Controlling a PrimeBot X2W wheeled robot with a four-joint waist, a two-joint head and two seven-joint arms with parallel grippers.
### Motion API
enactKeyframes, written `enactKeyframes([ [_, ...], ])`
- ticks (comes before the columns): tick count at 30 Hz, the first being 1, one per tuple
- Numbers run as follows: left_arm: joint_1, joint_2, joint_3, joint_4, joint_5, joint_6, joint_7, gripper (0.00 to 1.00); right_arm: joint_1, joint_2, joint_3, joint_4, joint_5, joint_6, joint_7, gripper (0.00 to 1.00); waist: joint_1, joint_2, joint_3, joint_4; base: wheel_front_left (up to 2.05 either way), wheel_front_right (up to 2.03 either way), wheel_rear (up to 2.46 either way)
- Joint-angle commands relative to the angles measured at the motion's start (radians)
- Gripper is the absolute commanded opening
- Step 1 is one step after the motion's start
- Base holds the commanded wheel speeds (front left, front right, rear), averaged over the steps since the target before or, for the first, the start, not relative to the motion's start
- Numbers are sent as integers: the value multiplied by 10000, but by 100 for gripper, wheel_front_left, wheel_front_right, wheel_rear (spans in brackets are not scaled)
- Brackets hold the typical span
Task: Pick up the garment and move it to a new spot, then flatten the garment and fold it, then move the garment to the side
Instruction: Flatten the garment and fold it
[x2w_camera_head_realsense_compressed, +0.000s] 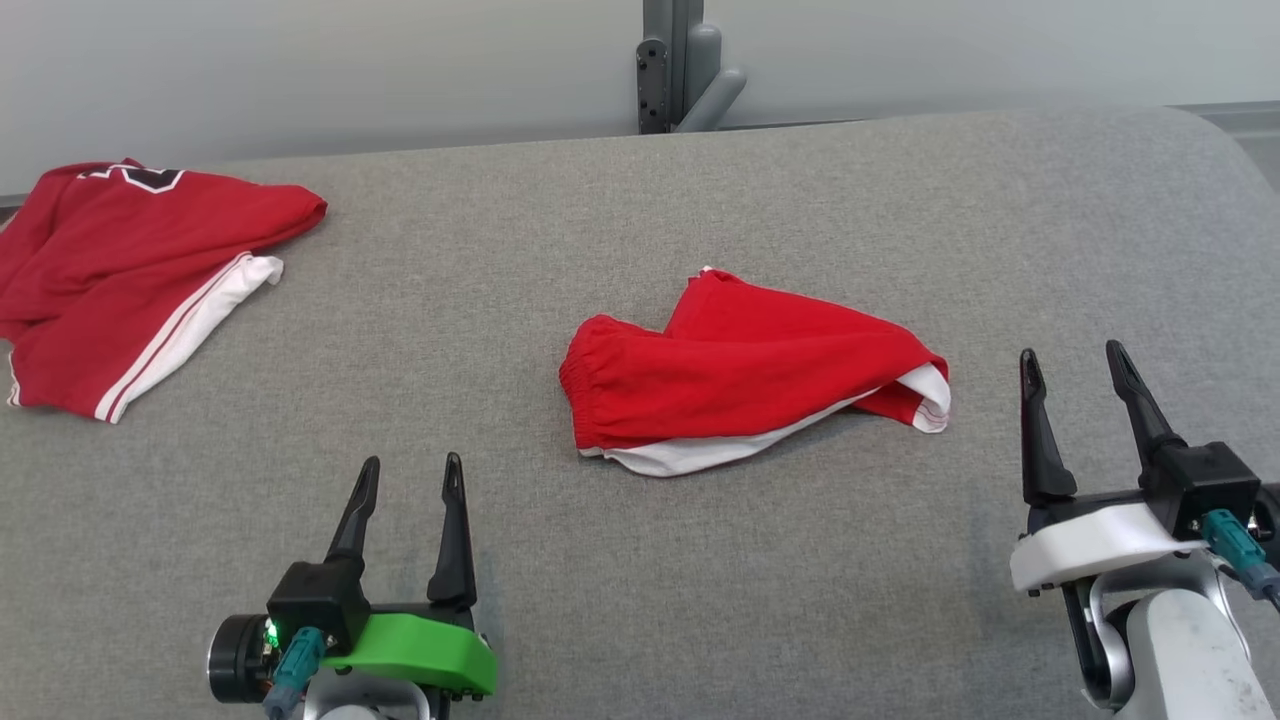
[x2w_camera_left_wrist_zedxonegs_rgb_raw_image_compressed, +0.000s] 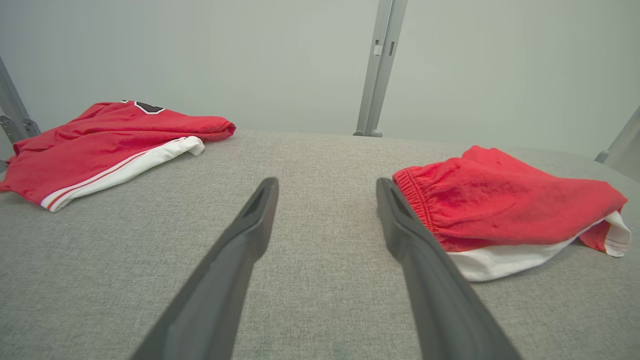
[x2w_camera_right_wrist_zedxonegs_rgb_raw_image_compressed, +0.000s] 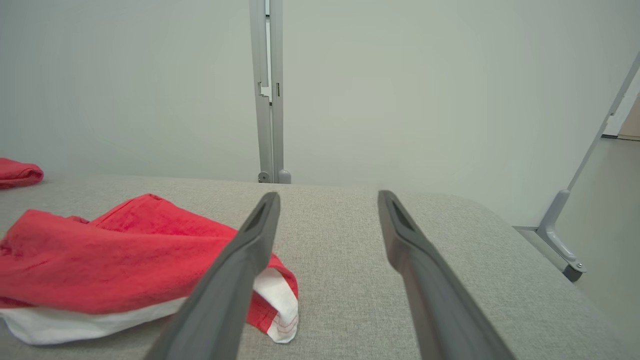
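Nearest me, my left fingers (x2w_camera_head_realsense_compressed: 455, 530) and right fingers (x2w_camera_head_realsense_compressed: 1040, 440) stand wide apart, holding nothing, above the grey table (x2w_camera_head_realsense_compressed: 640, 600). Beyond and between them, the red garment (x2w_camera_head_realsense_compressed: 740, 370) lies crumpled mid-table, its white lining showing. Farther off at the left edge lies 1 red-and-white cloth (x2w_camera_head_realsense_compressed: 130, 280).

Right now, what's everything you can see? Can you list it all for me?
Shorts: one, red with white trim, crumpled mid-table.
Second garment: one, red with white stripes, table's far left.
Table: one, grey fabric, under both garments.
Post: one, grey, behind the table's far edge.
Left end effector: one, dark fingers on a green base, near left, open and empty.
Right end effector: one, dark fingers on a white base, near right, open and empty.
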Motion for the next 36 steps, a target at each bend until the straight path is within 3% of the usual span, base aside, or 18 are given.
enactKeyframes([
  [1,182,19,57,-15,-28,0,-10,100,331,54,58,-271,125,-6,-28,100,0,29,-231,-81,0,0,0],
  [8,530,19,236,-76,4,-93,-10,100,1158,118,223,-1148,592,-8,-28,100,0,29,-600,-109,0,0,0],
  [24,928,19,372,-172,143,-146,-10,100,1612,122,431,-1133,1036,-8,-28,100,0,29,-860,-231,0,0,0],
  [29,523,18,52,194,409,-454,-10,100,1510,123,418,-1166,1043,-6,-28,100,0,29,-717,-244,0,0,0],
  [36,-632,19,-816,2369,635,-1198,-9,100,1220,121,600,-1172,1083,-8,-28,100,0,29,-291,-537,0,0,0],
])
